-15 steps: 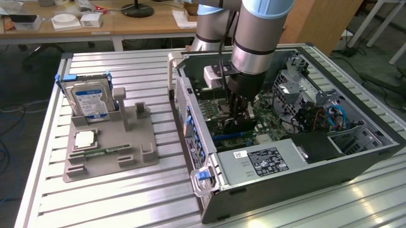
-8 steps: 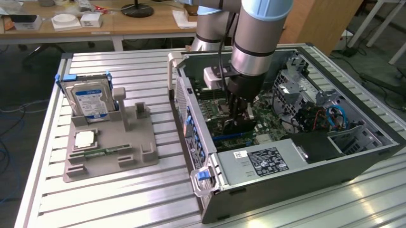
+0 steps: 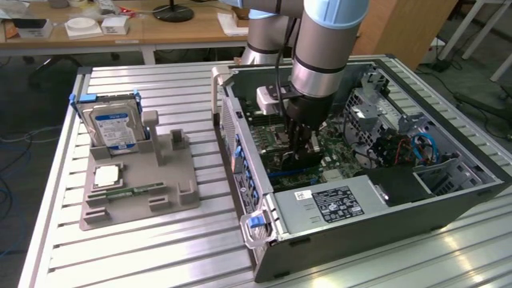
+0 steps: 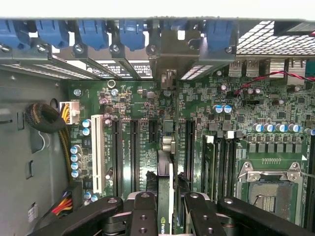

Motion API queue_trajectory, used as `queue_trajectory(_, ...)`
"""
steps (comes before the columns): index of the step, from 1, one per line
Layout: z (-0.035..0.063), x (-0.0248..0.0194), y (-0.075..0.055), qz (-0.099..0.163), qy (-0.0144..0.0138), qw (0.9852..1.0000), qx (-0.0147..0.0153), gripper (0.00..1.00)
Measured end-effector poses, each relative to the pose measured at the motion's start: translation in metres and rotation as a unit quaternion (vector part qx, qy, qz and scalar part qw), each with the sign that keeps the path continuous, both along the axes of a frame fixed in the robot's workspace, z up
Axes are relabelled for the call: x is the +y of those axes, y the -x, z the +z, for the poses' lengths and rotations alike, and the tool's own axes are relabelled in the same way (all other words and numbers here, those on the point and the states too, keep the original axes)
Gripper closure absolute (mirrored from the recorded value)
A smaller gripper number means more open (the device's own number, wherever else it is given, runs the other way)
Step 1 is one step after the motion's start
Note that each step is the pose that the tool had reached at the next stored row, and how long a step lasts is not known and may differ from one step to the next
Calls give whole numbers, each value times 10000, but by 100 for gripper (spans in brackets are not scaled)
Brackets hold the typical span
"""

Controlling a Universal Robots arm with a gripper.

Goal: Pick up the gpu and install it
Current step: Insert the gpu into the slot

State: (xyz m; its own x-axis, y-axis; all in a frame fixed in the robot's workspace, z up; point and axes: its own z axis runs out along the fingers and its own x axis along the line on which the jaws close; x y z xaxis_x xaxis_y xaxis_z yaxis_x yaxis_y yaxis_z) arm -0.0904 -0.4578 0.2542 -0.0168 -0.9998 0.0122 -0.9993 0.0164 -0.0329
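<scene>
My gripper (image 3: 298, 153) reaches down into the open computer case (image 3: 360, 207), over the green motherboard (image 4: 246, 113). It is shut on the gpu (image 4: 165, 169), which the wrist view catches edge-on as a thin upright card between the two black fingers (image 4: 145, 216). The card hangs in line with the long black expansion slots (image 4: 134, 152), its far end toward the rear bracket openings with blue latches (image 4: 130, 34). In the exterior view the gpu (image 3: 298, 163) is a dark shape just under the fingers, close above the board. Whether it touches a slot I cannot tell.
A grey holder (image 3: 136, 192) on the slatted table carries a hard drive with a blue-white label (image 3: 112, 123), a small square chip (image 3: 108, 176) and a narrow memory stick (image 3: 128, 193). Inside the case are a white slot (image 4: 97, 157), a CPU socket (image 4: 268, 184), cable bundles (image 4: 44, 118) and a drive cage (image 3: 376, 105).
</scene>
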Motion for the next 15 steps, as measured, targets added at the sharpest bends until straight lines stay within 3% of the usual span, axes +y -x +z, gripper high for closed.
queue_trajectory(15, -49, -1, 5, -1, 5, 10000, 4, 74)
